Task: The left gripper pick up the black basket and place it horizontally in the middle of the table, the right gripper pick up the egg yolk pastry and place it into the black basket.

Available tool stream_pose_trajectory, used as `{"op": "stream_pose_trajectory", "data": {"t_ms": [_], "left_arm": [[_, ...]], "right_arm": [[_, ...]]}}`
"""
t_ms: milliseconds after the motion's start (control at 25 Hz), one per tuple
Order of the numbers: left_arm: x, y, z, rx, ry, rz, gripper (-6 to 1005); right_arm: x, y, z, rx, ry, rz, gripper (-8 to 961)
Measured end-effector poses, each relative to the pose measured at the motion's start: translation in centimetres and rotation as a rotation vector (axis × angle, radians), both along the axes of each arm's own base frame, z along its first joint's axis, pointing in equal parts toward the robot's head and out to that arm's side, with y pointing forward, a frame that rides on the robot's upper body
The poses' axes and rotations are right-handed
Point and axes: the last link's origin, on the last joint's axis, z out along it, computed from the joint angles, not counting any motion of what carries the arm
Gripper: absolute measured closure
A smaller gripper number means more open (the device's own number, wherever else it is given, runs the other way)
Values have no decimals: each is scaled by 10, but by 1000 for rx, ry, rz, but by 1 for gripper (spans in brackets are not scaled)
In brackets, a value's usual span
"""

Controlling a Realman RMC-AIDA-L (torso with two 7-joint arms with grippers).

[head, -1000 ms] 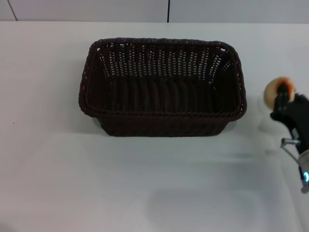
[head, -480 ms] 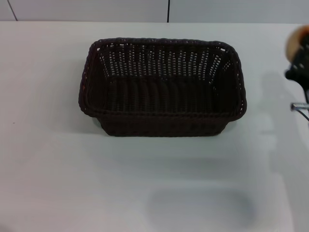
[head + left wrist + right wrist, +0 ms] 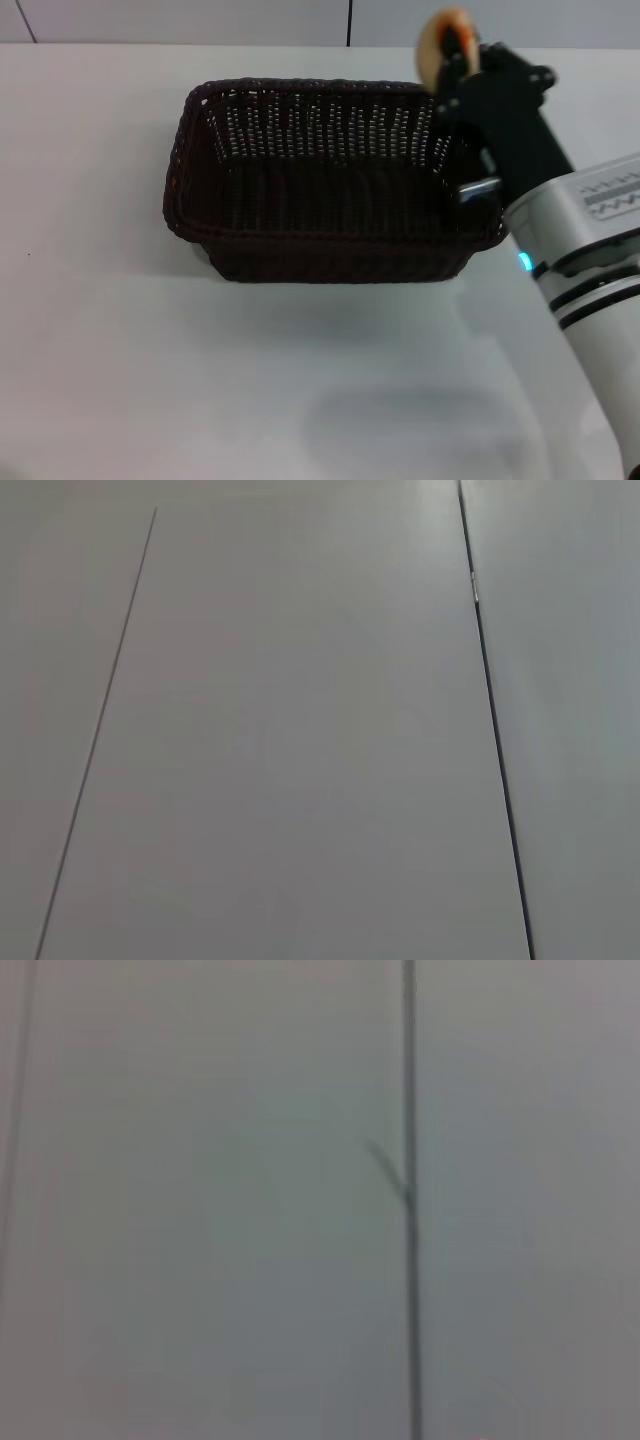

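Fingers of the right gripper (image 3: pixel 452 52) pinch the egg yolk pastry (image 3: pixel 443 42), held above the black basket (image 3: pixel 335 185) at its 1 o'clock corner. That basket sits lengthwise mid-table (image 3: pixel 120 360), open and unfilled. Left gripper is out of sight.

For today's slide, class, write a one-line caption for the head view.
Right gripper holds the egg yolk pastry above the black basket's far right corner.
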Motion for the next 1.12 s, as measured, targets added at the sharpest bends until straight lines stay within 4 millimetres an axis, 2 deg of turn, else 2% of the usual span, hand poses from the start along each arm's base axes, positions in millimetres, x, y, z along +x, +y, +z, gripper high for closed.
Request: {"op": "stream_pose_trajectory", "data": {"t_ms": [280, 600, 720, 800, 840, 880, 920, 1120], "left_arm": [[-1, -1, 1, 5, -2, 2, 592], [0, -1, 0, 4, -9, -4, 592], [0, -2, 0, 2, -10, -7, 592], [0, -3, -1, -2, -12, -9, 592], [-1, -3, -1, -3, -14, -10, 592], [-1, -4, -2, -5, -18, -9, 592], [-2, -4, -2, -7, -21, -9, 592], [-5, -6, -5, -22, -44, -10, 592]], "right_arm": [[-8, -2, -14, -111, 36, -3, 845], [-2, -3, -11, -102, 51, -24, 614], [6, -3, 1, -39, 41, -55, 518], [18, -4, 22, 78, 38, -102, 518], [18, -4, 22, 78, 38, -102, 518], [29, -8, 38, 157, 54, -137, 518], [29, -8, 38, 157, 54, -137, 518], [63, -27, 79, 390, 84, -237, 517]]}}
